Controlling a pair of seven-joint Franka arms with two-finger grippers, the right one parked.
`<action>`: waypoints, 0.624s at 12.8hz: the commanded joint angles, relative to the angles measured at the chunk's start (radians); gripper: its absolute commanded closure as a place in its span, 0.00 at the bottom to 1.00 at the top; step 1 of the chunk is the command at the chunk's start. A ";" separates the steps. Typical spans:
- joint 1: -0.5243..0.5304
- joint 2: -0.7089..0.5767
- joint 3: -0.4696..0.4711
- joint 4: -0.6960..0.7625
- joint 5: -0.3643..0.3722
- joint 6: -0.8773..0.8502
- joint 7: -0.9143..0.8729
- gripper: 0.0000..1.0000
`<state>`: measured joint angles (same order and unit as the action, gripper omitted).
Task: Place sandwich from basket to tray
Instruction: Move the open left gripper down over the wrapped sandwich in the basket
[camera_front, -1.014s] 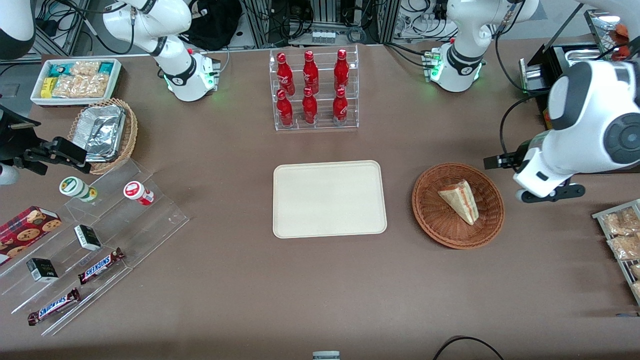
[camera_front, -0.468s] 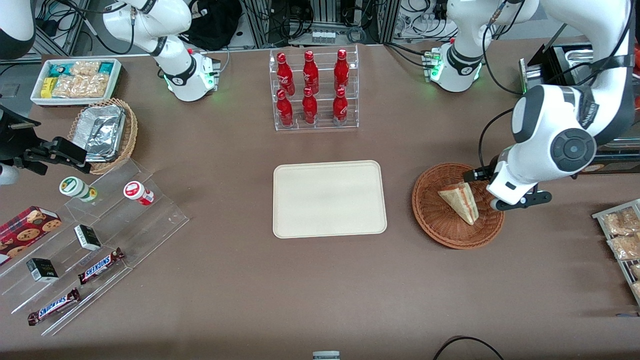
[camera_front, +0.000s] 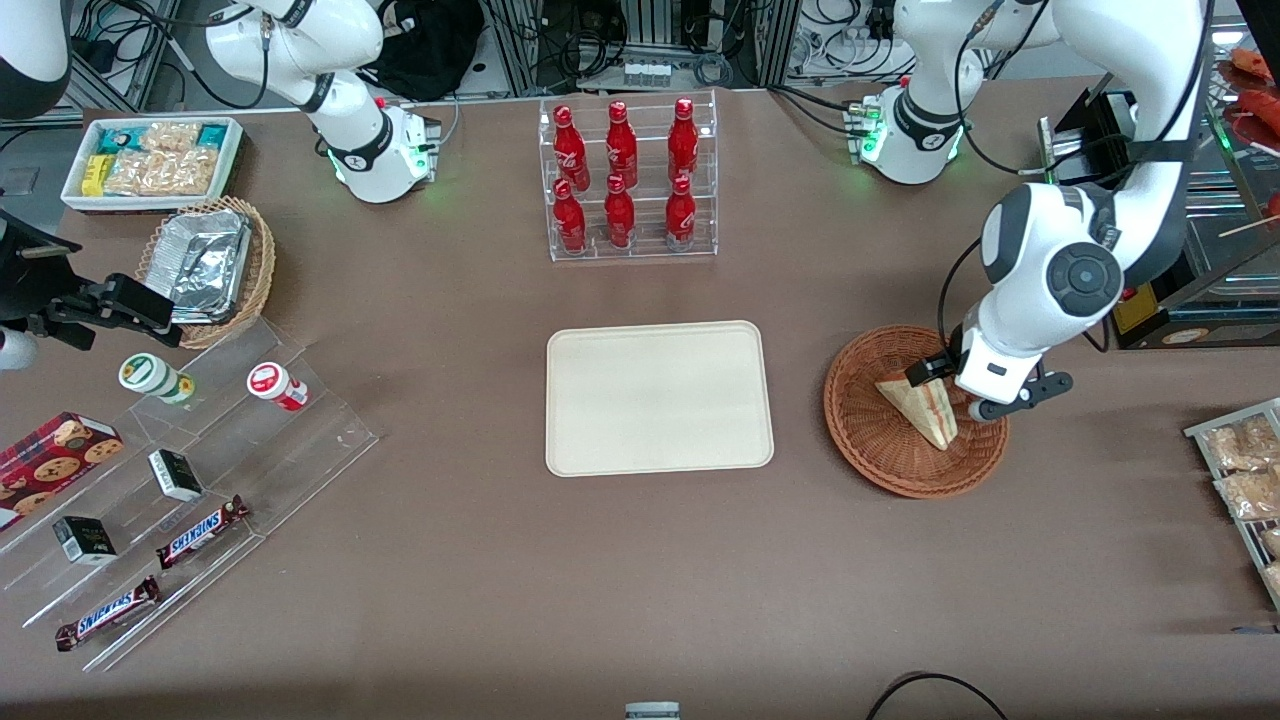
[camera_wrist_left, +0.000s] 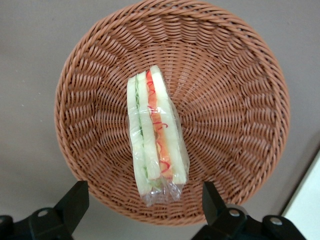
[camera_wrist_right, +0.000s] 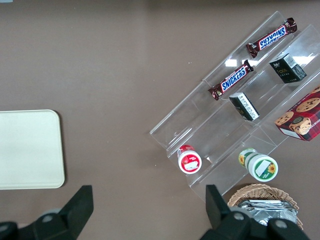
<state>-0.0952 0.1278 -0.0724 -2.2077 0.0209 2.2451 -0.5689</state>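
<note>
Above the basket (camera_front: 915, 410) at the right of the front frame, your gripper (camera_front: 945, 390) hovers with fingers spread wide, holding nothing. Inside lies the sandwich (camera_wrist_left: 156, 135), ungrasped. Your tray (camera_front: 659, 397), mid-frame, awaits; pickup, transfer and placement remain.

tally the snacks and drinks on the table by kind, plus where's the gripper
Red bottles: 6
Snickers bars: 2
Sandwich: 1
Cookie box: 1
Total: 10
Gripper open, over the basket, fingers either side of the sandwich.
</note>
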 joint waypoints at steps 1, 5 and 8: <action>-0.006 -0.040 0.002 -0.055 0.011 0.054 -0.127 0.00; -0.014 -0.004 0.002 -0.107 0.011 0.212 -0.380 0.00; -0.014 0.003 0.002 -0.118 0.011 0.231 -0.394 0.00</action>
<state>-0.1017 0.1385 -0.0733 -2.3101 0.0209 2.4509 -0.9243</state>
